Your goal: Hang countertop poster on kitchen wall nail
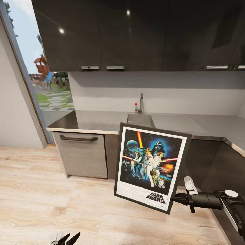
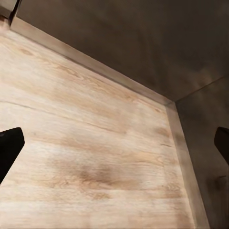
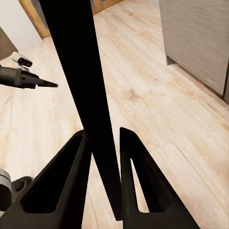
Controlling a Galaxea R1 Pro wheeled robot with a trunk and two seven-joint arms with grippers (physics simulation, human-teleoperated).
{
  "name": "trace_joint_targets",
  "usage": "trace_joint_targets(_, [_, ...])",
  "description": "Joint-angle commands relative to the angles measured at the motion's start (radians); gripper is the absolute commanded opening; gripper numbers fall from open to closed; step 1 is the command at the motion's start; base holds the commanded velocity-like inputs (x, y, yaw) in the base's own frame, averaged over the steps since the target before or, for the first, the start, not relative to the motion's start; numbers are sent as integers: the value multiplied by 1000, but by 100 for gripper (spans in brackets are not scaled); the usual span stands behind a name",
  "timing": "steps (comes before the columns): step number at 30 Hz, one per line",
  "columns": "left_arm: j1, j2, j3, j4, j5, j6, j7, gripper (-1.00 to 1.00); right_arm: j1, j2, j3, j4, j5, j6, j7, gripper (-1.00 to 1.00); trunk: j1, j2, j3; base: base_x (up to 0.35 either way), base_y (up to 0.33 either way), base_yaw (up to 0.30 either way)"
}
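Observation:
The Star Wars poster (image 1: 149,166), black-framed with a white border, hangs upright and slightly tilted in the air in front of the kitchen countertop (image 1: 92,123). My right gripper (image 1: 177,198) is shut on the poster's lower right edge. In the right wrist view the frame shows edge-on as a black bar (image 3: 81,81) pinched between the two fingers (image 3: 71,176). My left gripper (image 1: 67,239) hangs low over the wooden floor, open, its fingertips (image 2: 9,150) at the sides of the left wrist view with nothing between them.
The steel sink (image 1: 140,119) and tap (image 1: 140,103) sit in the counter behind the poster. Dark upper cabinets (image 1: 136,34) hang above, dark base cabinets (image 1: 211,160) run to the right corner. A grey dishwasher front (image 1: 81,154) stands left. A glass door (image 1: 37,68) opens outdoors.

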Motion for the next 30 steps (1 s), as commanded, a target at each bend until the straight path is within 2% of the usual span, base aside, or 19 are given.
trace_joint_targets(1, [-1,0,-9,1,7,-6,-2,100,-1,0,-1,0,-1,13,5,-100,-4,7,0,0,0,0])
trace_joint_targets(14, [-1,0,-9,1,7,-6,15,100,-1,0,-2,0,-1,13,4,-100,-54,98,20,0,0,0])
trace_joint_targets(18, [-1,-1,-9,1,6,-6,24,100,-1,0,-14,0,-1,13,4,-100,-69,126,28,0,0,0])
trace_joint_targets(21, [-1,-1,-9,1,6,-6,26,100,-1,0,-27,0,-11,13,5,-100,-81,147,37,0,0,0])
trace_joint_targets(25, [-1,-1,-9,1,7,-6,27,100,0,0,-36,1,-51,12,6,-100,-96,175,49,0,0,0])
trace_joint_targets(30, [-1,-1,-9,1,7,-5,27,100,1,0,-40,1,-67,12,6,-100,-115,210,64,0,0,0])
